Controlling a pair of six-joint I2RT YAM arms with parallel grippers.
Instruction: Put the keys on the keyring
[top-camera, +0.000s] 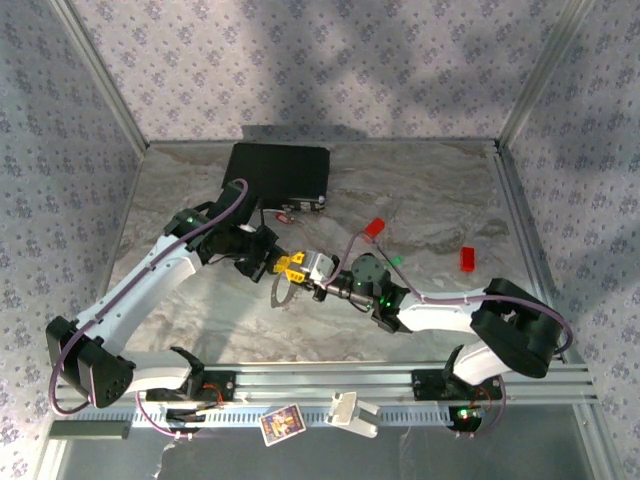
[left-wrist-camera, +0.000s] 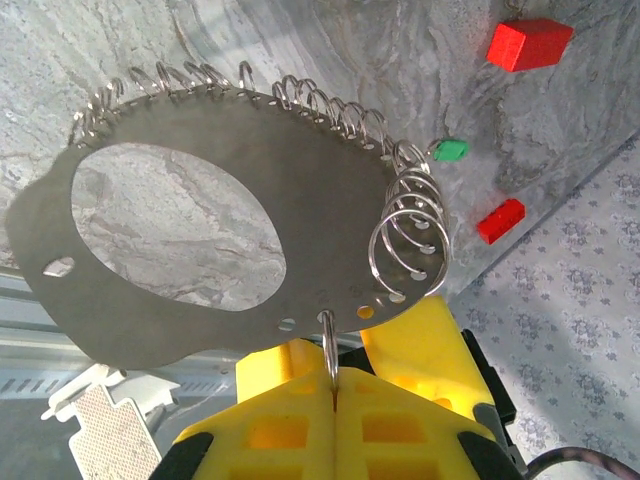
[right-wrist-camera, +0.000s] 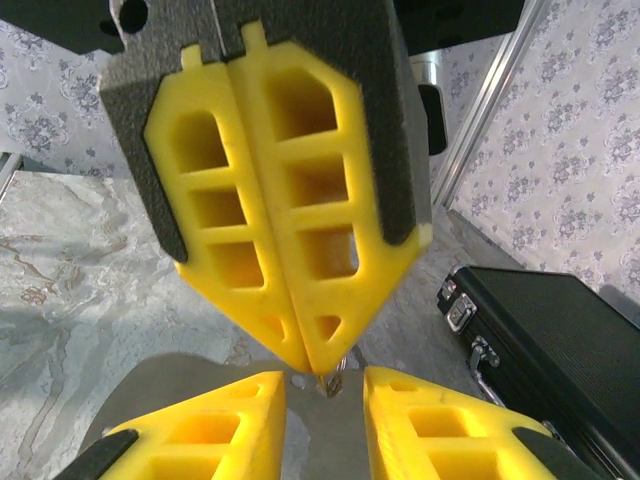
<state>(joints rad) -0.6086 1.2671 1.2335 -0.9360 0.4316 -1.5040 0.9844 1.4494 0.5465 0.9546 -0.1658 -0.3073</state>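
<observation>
Top external: table (top-camera: 430, 190) of grey marble. Patterned walls close it at left, back and right, and a metal rail (top-camera: 400, 380) runs along the near edge.

- Open room: bare marble lies to the right of both grippers and in front of them, down to the rail. The back right quarter is also free.
- Case (top-camera: 278, 172): black, lying at the back edge just beyond the left gripper (top-camera: 290, 265). In the right wrist view the case (right-wrist-camera: 540, 330) lies to the right of the fingers, latches facing them.
- Left gripper (left-wrist-camera: 335, 365): jaws pressed together on one wire ring of the keyring (left-wrist-camera: 330, 170), which they hold clear of the table.
- Keyring (top-camera: 283, 292): flat grey plate with a large oval opening and wire rings threaded along its edge. It hangs between the two grippers.
- Right gripper (right-wrist-camera: 322, 378): jaws narrowly apart, tip to tip with the left gripper (right-wrist-camera: 305, 355) and over the plate face (right-wrist-camera: 150, 385). Whether it touches the plate cannot be told.
- Green key (top-camera: 396, 261): on the table behind the right gripper, well apart from the keyring. It lies past the ring edge in the left wrist view (left-wrist-camera: 450, 150).
- Red pieces (top-camera: 375, 228): one lies beyond the green key (left-wrist-camera: 528, 45), the other near the right wall (top-camera: 467, 259) (left-wrist-camera: 500, 220). Which one is a key cannot be told.
</observation>
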